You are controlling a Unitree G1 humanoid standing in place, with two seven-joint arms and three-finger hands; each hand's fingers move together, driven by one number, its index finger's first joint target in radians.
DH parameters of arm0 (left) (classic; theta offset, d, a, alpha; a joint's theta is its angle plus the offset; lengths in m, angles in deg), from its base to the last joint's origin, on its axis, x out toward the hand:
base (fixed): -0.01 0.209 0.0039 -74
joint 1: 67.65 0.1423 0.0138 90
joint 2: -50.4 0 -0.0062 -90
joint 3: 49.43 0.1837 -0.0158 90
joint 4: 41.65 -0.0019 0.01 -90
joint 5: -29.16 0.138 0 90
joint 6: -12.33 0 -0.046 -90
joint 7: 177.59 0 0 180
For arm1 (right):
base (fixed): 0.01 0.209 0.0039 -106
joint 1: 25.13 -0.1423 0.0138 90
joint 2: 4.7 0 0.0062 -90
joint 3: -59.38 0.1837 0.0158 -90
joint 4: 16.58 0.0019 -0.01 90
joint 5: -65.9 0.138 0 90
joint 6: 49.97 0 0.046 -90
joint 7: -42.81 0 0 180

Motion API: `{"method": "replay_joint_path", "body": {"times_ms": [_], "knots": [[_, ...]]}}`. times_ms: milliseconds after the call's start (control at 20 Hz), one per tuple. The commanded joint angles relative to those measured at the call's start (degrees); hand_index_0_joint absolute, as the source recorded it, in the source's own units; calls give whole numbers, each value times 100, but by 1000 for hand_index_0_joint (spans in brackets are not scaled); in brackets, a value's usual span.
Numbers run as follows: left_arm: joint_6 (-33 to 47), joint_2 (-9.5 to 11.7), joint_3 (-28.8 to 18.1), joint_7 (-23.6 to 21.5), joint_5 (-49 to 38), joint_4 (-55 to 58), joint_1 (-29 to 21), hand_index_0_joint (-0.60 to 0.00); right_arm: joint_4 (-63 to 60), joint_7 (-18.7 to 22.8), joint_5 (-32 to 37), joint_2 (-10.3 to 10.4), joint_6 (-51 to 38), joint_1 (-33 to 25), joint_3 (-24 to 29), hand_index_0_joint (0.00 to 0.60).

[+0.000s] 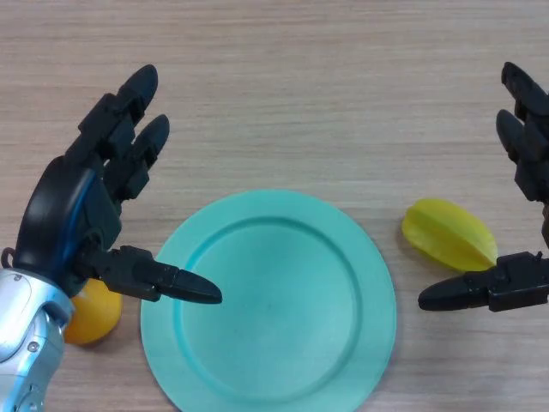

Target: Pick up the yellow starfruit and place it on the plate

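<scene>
A plate (268, 300) sits centre on the table (300, 94) — a starfruit (449, 234) just to its right, another fruit (90, 315) at its left edge.
</scene>
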Motion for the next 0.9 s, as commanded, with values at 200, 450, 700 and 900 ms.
{"method": "replay_joint_path", "body": {"times_ms": [200,450,700,900], "knots": [[687,157,-345,13,-47,411,-198,0,140,180,-225,-167,-971,-192,290,0],[578,136,-349,74,-13,548,-122,0,-15,215,-272,-153,-1059,-182,233,0],[548,114,-268,16,-20,614,-137,0,-820,209,-573,-188,-1910,-194,250,0],[597,117,-304,134,95,672,-73,0,-1811,325,-761,-251,-2655,-382,198,0]]}}
